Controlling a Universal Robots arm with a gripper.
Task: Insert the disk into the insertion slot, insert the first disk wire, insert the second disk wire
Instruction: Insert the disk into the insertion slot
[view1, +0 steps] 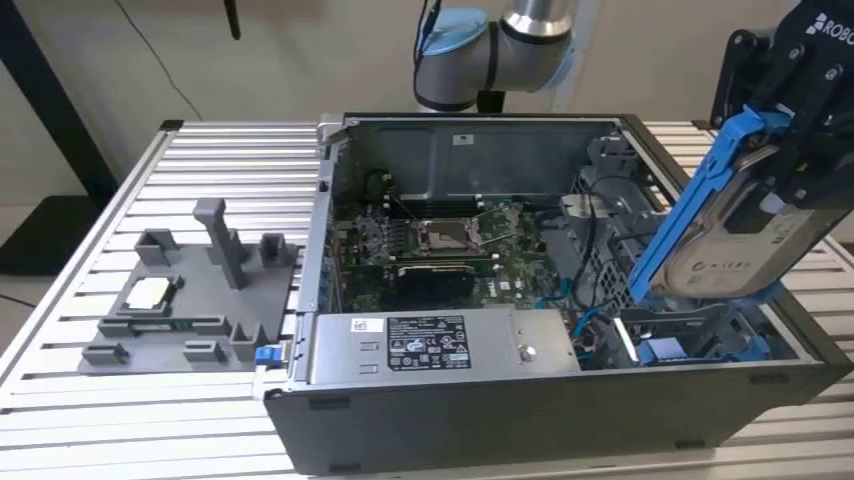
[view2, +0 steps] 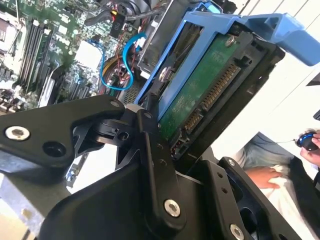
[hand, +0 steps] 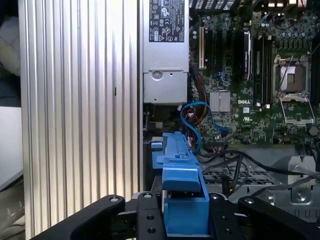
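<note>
My gripper (view1: 785, 160) is shut on the disk (view1: 741, 228), a silver-grey drive in a bright blue carrier. The disk hangs steeply tilted over the open computer case, at the exterior view's right. Its lower end sits just above the insertion slot (view1: 694, 347), a bay with blue rails in the case's near right corner. In the second wrist view the disk's green underside (view2: 200, 95) and connector show between the black fingers (view2: 150, 150). The first wrist view has the blue carrier (hand: 182, 187) between the jaws. A loose blue cable (hand: 197, 120) loops beside the bay.
A silver labelled power-supply box (view1: 441, 345) lies along the case's front edge, with the motherboard (view1: 441, 240) behind it. A grey fixture (view1: 187, 300) with small parts sits on the slatted table at the exterior view's left. A person's hand (view2: 260, 175) shows beyond the disk.
</note>
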